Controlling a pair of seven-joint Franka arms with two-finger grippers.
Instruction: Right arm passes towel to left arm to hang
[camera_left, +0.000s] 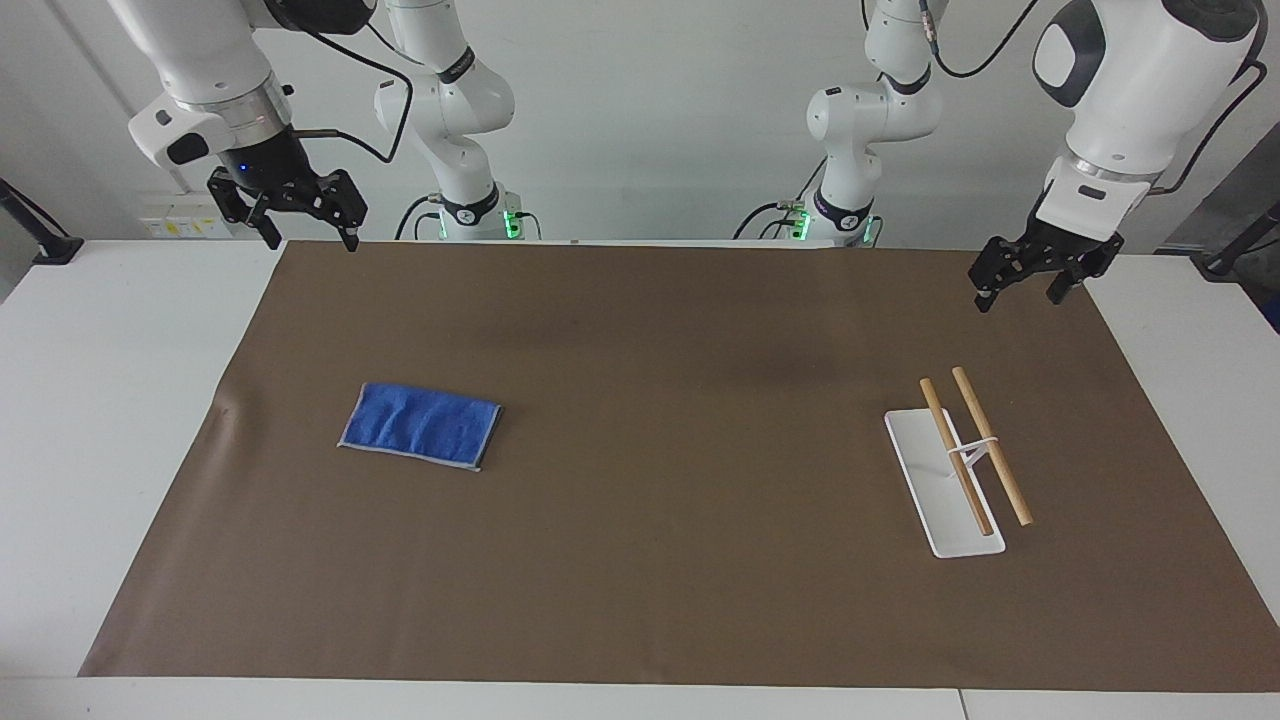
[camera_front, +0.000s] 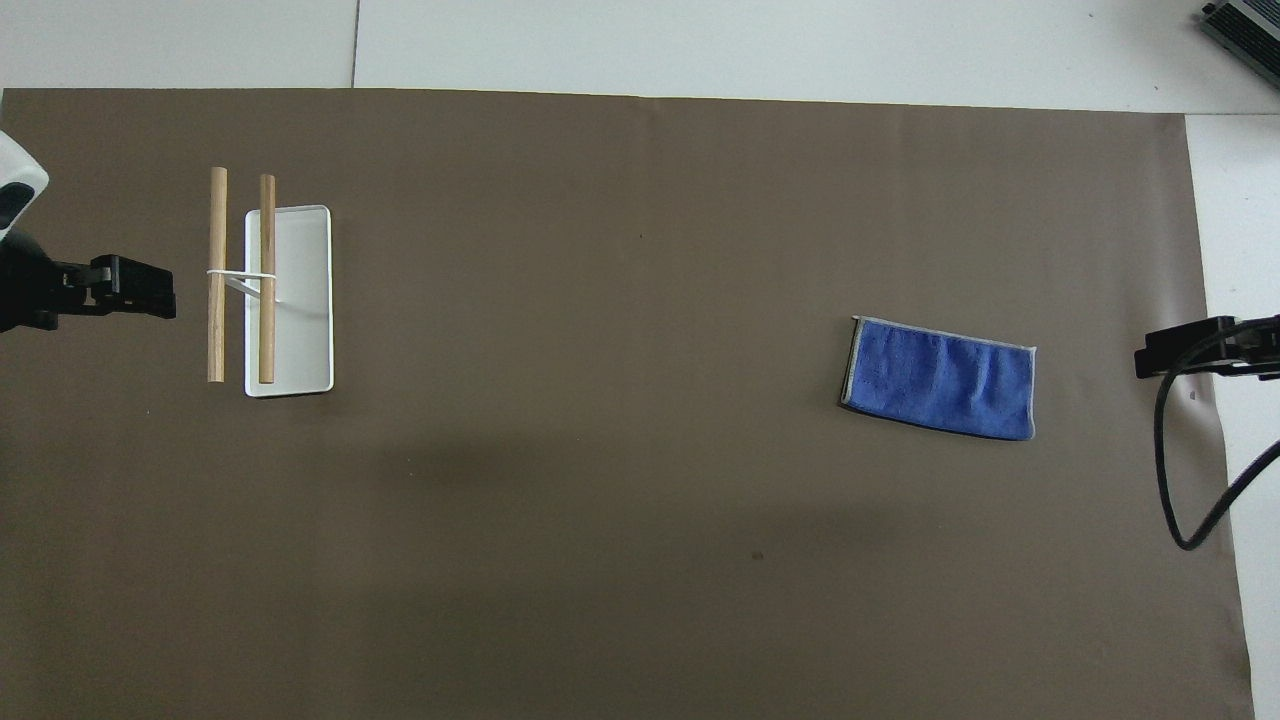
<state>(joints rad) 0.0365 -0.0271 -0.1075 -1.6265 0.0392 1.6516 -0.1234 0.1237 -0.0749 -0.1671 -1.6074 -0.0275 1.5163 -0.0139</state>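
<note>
The blue towel (camera_left: 420, 425) (camera_front: 940, 378) lies flat and folded on the brown mat, toward the right arm's end of the table. My right gripper (camera_left: 310, 240) (camera_front: 1160, 355), blue light at its wrist, hangs open and empty in the air over the mat's edge at that end, well apart from the towel. My left gripper (camera_left: 1018, 300) (camera_front: 150, 293) also hangs open and empty, over the mat's edge at the left arm's end. It hovers beside a small rack (camera_left: 975, 450) (camera_front: 240, 275) with two wooden bars on a white base.
The brown mat (camera_left: 650, 450) (camera_front: 600, 400) covers most of the white table (camera_left: 120, 400). The rack's white base (camera_left: 935, 500) (camera_front: 300, 330) rests on the mat. A black cable (camera_front: 1190, 500) loops down from the right arm over the mat's edge.
</note>
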